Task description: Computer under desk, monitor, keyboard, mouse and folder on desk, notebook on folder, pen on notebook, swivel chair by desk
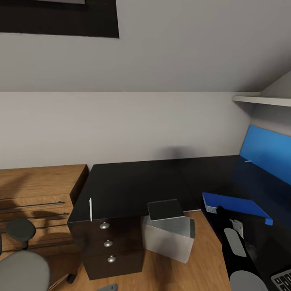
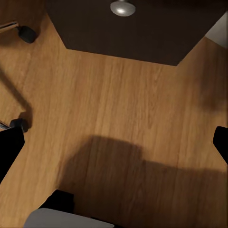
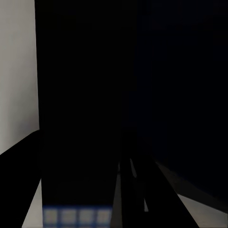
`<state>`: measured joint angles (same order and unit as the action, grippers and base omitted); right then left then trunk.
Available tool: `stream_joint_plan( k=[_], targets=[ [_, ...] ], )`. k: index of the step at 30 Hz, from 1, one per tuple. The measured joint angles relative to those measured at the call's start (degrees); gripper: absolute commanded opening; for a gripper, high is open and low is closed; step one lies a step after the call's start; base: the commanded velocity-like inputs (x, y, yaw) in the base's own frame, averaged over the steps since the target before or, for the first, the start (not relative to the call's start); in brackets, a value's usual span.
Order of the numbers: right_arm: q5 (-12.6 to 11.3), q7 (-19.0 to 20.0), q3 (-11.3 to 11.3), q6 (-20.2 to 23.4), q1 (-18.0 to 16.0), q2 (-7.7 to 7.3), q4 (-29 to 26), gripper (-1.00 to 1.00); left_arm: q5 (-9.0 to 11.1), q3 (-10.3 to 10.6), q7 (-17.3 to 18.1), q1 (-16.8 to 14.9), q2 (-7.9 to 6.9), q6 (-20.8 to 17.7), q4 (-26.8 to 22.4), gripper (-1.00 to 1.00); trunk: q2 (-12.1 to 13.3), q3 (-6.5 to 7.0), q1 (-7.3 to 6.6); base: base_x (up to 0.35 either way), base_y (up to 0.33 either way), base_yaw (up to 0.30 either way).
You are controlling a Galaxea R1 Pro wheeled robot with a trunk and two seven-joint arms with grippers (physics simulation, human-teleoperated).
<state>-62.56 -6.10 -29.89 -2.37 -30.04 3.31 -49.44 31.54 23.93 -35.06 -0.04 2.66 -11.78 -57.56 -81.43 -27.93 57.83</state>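
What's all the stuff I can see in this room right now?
desk: one, black, L-shaped, along the wall.
drawer unit: one, black with three silver knobs, under the desk's left end.
computer: one, light grey box, on the floor beside the drawers.
notebook: one, dark grey, lying on the desk's front edge.
folder: one, bright blue, on the desk's right wing.
keyboard: one, black keys, at the picture's bottom right corner.
pen: one, white, at the desk's left front edge.
wall panel: one, blue, behind the desk at right.
wooden chest of drawers: one, brown, left of the desk.
chair: one, grey, bottom left.
right arm: one, black and grey, over the desk's right wing.
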Motion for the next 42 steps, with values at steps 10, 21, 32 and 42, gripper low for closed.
stream_joint_plan(
  k=[10,21,32,42],
  targets=[
    [0.03,-0.03,-0.02,-0.23,0.01,-0.01,-0.05,-1.0,-0.03,0.16,-0.01,-0.01,0.04,-0.03,1.15,1.0,0.0,0.0,0.01,0.004,-0.004,0.0],
    [0.07,-0.01,-0.05,-0.21,0.01,-0.01,-0.06,-1.0,-0.15,0.14,-0.01,-0.01,0.09,0.05,1.18,1.0,0.0,0.0,0.01,0.0,0.0,0.0],
    [-0.13,0.28,0.02,-0.02,0.03,0.07,-0.37,-1.0,-0.23,0.11,-0.01,-0.01,0.09,0.06,1.18,1.0,0.0,0.0,0.01,0.0,0.0,0.0],
    [-0.07,0.23,0.02,0.07,0.02,0.09,-0.39,-1.0,-0.17,0.12,-0.01,-0.03,0.09,0.03,1.17,1.0,0.0,0.0,0.01,0.0,0.0,0.0]
  ],
)
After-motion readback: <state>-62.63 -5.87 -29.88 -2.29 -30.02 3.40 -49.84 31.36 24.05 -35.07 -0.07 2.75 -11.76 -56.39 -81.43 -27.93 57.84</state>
